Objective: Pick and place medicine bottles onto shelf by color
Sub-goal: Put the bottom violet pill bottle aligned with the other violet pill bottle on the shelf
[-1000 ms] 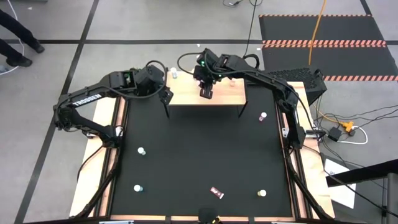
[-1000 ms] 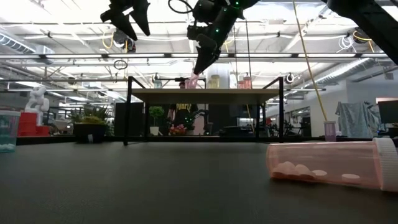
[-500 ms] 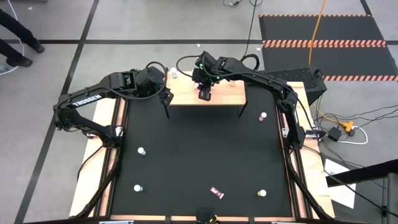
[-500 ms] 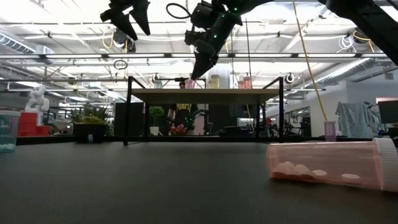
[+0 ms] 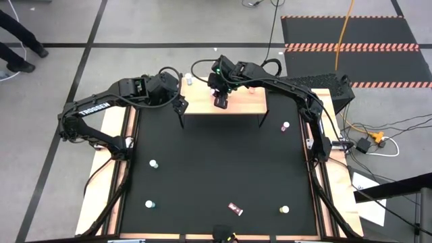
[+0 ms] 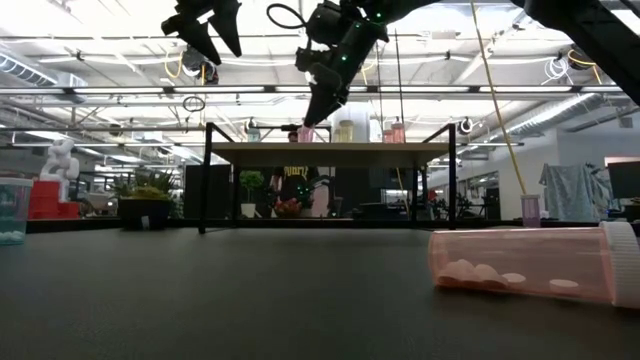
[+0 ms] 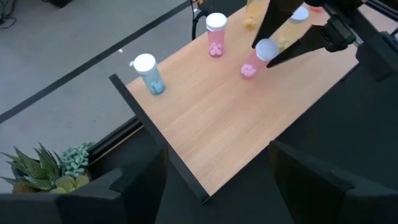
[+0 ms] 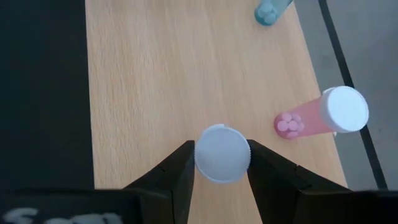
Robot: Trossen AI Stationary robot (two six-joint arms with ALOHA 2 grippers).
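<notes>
The right gripper [image 8: 222, 163] hangs over the shelf [image 5: 243, 102], its fingers [image 8: 174, 174] flanking a pink bottle [image 7: 254, 61] standing there; whether they still squeeze it, I cannot tell. The left gripper [image 5: 181, 102] waits open off the shelf's left edge. The left wrist view shows a blue bottle [image 7: 148, 73] near the shelf's edge.

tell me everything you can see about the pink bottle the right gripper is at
The pink bottle is a small translucent pink cylinder with a round white cap and pink pills at its bottom. It stands upright on the light wooden shelf, beside a second pink bottle and apart from it. The right gripper comes down from above with a dark finger on each side of the cap; its fingers look to be at the cap, but whether they grip or have just let go is unclear.
</notes>
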